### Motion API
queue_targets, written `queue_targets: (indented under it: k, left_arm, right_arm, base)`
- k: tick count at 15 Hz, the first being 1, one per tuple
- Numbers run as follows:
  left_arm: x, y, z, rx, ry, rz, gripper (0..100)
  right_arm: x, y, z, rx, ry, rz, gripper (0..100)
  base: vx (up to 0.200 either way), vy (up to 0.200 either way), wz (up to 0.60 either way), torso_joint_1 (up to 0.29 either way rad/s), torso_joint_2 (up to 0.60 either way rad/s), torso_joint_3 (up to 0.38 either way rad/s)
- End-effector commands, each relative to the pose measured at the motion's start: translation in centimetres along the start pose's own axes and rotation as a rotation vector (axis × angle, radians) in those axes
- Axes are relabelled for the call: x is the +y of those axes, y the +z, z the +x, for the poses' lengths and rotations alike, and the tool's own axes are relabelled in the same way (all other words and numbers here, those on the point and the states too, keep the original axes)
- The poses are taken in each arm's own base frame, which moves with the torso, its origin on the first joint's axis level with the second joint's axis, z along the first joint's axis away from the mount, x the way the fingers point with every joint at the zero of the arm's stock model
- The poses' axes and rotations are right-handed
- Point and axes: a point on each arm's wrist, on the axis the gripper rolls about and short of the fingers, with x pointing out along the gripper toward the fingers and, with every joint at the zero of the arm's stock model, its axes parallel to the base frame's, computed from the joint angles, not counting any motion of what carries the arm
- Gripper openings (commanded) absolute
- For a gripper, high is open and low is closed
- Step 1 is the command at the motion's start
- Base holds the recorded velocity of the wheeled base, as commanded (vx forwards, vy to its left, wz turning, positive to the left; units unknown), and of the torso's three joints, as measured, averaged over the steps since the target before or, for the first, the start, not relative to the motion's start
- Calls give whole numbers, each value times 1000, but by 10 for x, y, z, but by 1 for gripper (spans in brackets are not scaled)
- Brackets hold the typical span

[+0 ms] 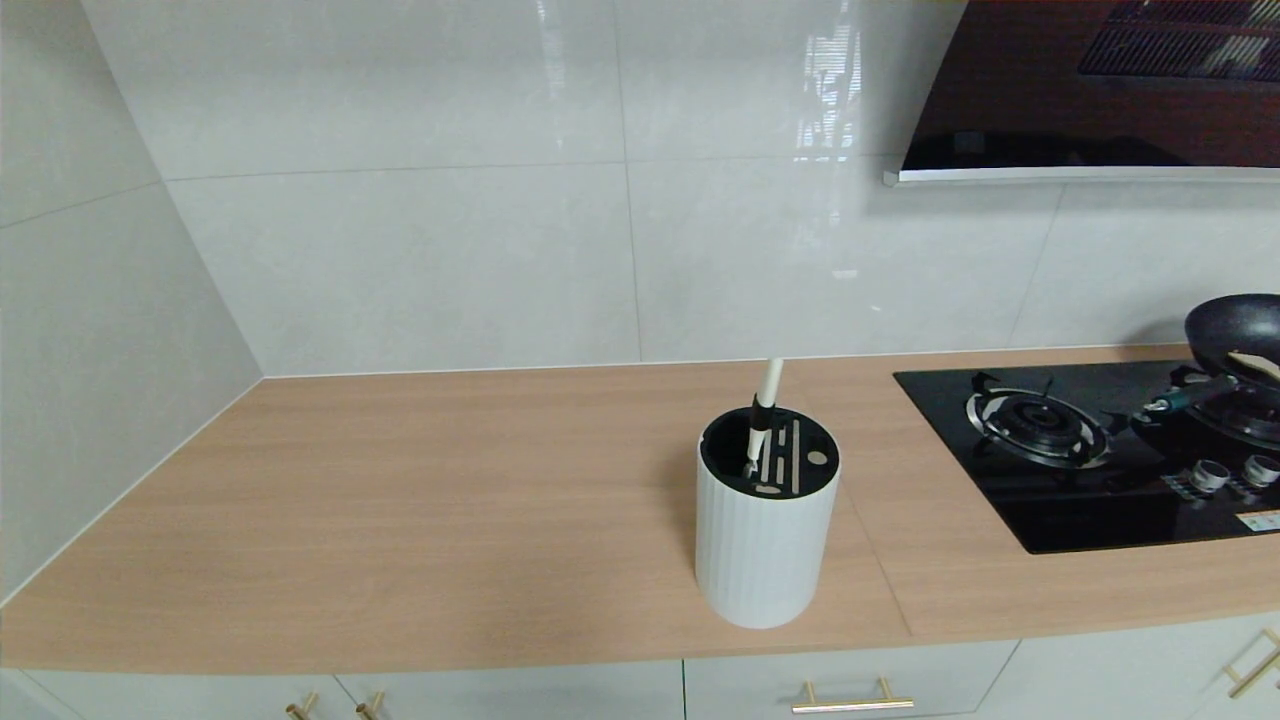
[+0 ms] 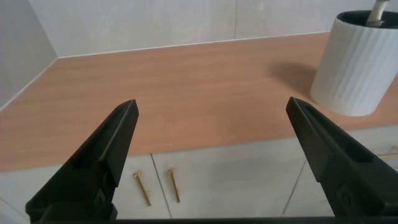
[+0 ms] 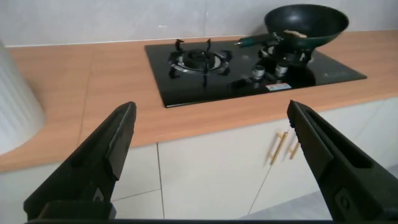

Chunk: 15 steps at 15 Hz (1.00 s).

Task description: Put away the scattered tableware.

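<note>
Desk [image 1: 450,520]: long wooden counter running along a tiled wall.
Hob [image 1: 1090,470]: black glass gas cooker set into the desk's right end.
Holder [image 1: 765,540]: white ribbed cylinder with a black slotted top, near the desk's front edge, just left of the hob.
Pan [image 1: 1235,330]: dark frying pan on the far right burner.
Utensil [image 1: 765,405]: white handle with a dark collar, standing in a holder slot and leaning backward.
Handling: probably light, stiff and smooth; grip the white handle above the collar.
Left jaws: spread open, empty, off the desk's front edge.
Right jaws: also open and empty, facing the hob.
</note>
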Motion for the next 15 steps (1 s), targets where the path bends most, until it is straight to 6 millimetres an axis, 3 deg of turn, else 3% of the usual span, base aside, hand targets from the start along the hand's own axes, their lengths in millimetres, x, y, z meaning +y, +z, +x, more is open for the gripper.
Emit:
queue_targets:
  k: [1, 5, 15]
  left_arm:
    - [0, 2, 0, -9, 18, 0, 100]
    - [0, 2, 0, -9, 18, -3, 100]
    - [1, 2, 0, -12, 20, -37, 100]
  right_arm:
    - [1, 0, 0, 2, 59, 43, 100]
    - [6, -7, -1, 72, 241, 75, 100]
    - [6, -6, -1, 53, 250, 70, 100]
  base:
    - [0, 0, 0, 0, 0, 0]
    - [0, 0, 0, 0, 0, 0]
    - [0, 0, 0, 0, 0, 0]
